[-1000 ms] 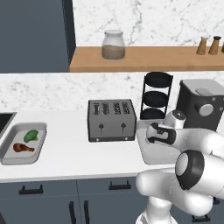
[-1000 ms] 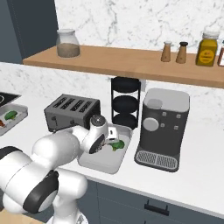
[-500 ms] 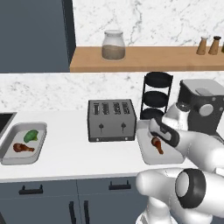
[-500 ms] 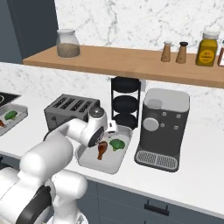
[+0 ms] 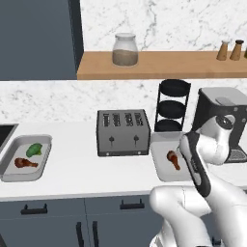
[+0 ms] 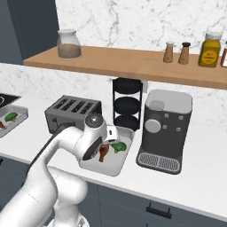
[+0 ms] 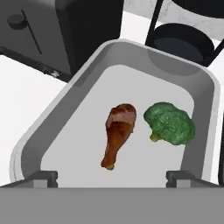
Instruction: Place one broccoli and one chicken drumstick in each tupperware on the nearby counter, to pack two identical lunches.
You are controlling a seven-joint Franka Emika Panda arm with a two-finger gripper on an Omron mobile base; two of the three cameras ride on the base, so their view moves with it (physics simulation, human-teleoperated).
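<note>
We see a smooth, matt light-grey tupperware (image 7: pixel 65 109), plastic-looking, holding a glossy reddish-brown chicken drumstick (image 7: pixel 118 133) and a bumpy, rough-headed green broccoli (image 7: pixel 169 122). The worktop (image 5: pixel 87 173) looks smooth matt white. The shelf (image 6: pixel 133 62) appears to be warm wood, the wall behind veined marble (image 5: pixel 164 24), the toaster (image 5: pixel 123 132) dull grey metal.

White tabletop (image 5: pixel 77 176) with two tupperwares: left one (image 5: pixel 12 176) holding broccoli (image 5: pixel 34 149) and a drumstick (image 5: pixel 25 163), right one (image 5: pixel 161 172) beside the toaster (image 5: pixel 123 132) holding a second drumstick (image 5: pixel 173 159), partly behind the arm (image 5: pixel 195 166). Jar (image 5: pixel 125 49) up on the shelf (image 5: pixel 159 65).
</note>
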